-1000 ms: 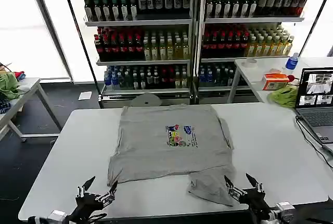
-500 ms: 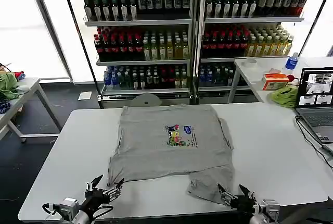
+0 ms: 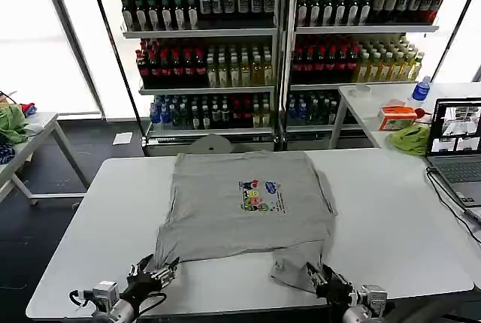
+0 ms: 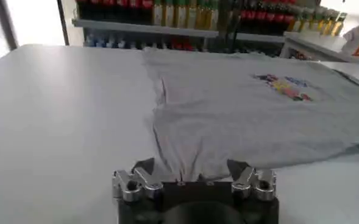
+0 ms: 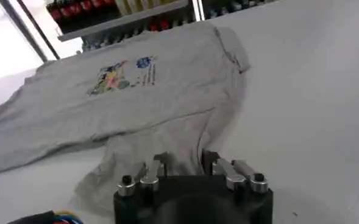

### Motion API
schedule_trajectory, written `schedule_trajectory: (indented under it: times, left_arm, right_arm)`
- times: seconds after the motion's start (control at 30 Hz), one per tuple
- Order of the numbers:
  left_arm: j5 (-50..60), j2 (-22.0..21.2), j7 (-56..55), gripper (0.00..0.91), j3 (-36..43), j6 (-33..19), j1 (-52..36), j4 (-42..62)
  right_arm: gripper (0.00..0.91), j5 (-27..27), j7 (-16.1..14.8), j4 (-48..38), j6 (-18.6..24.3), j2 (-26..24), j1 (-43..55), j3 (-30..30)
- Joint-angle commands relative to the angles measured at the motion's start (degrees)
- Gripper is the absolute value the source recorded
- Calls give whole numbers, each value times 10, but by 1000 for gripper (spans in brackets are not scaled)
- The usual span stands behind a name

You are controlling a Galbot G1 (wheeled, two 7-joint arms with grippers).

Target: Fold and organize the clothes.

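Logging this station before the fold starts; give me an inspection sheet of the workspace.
Surface: white table, flat.
Job's things: grey T-shirt spread print-up, near right corner bunched.
Clutter: laptop at the table's right edge.
Grippers: left gripper open at the shirt's near left corner; right gripper open at the bunched corner.
Cables: black cable runs from the laptop.
Surroundings: drink shelves behind; side tables with lime-green cloth.
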Motion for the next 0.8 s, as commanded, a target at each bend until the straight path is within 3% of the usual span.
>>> schedule_trajectory:
  times: [0.03,0.4,0.57,0.67,0.7,0.8]
  left_arm:
    - [-18,1,-3,30,4,3,-4,14]
    - [-20,-2,0,10,8,-10,9,10]
    - [-11,-8,-18,0,7,-45,7,9]
    - [-7,-11,-22,0,8,-63,7,8]
    - [-7,-15,-23,10,7,-66,7,4]
    - [-7,-27,-23,0,2,-69,11,-9]
  right_arm:
    - [0,5,5,-3,-8,3,5,-12]
    - [0,-1,-4,-2,2,1,0,-5]
    - [0,-7,-46,-4,44,-7,-14,3]
    - [0,-25,-81,-7,93,-14,-23,6]
    - [0,-32,-106,-6,128,-19,-32,8]
    - [0,-32,-133,3,169,-23,-52,18]
